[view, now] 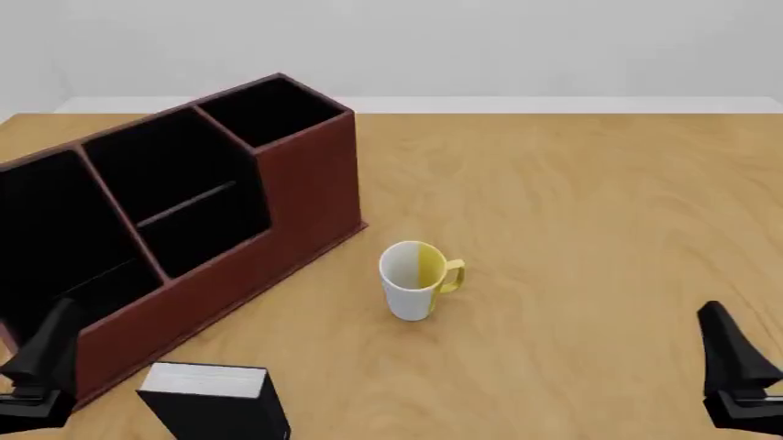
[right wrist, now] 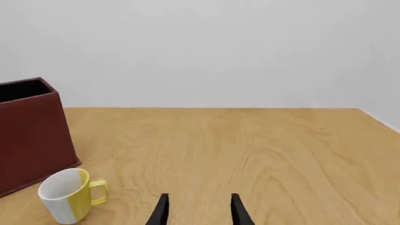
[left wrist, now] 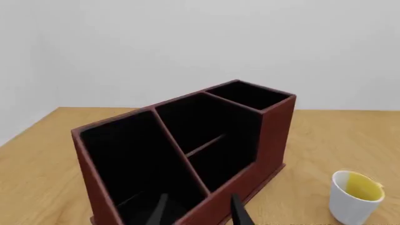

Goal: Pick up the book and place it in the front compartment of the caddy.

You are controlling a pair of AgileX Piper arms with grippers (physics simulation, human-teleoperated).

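The book (view: pixel 211 403) stands upright near the table's front edge, black with a white-grey page edge on top, just in front of the caddy's (view: pixel 293 197) near wall. The caddy is a long reddish-brown box with a black interior, set at an angle on the left. Its front compartment (view: pixel 183 206), also seen in the left wrist view (left wrist: pixel 212 136), holds nothing. My left gripper (left wrist: pixel 198 198) is open above the caddy's near end, left of the book. My right gripper (right wrist: pixel 198 196) is open, low at the front right. The book is out of both wrist views.
A white and yellow mug (view: pixel 416 280) stands upright right of the caddy, its handle pointing right; it also shows as the mug (right wrist: pixel 69 194) in the right wrist view. The wooden table (view: pixel 588 211) ends at a white wall at the back.
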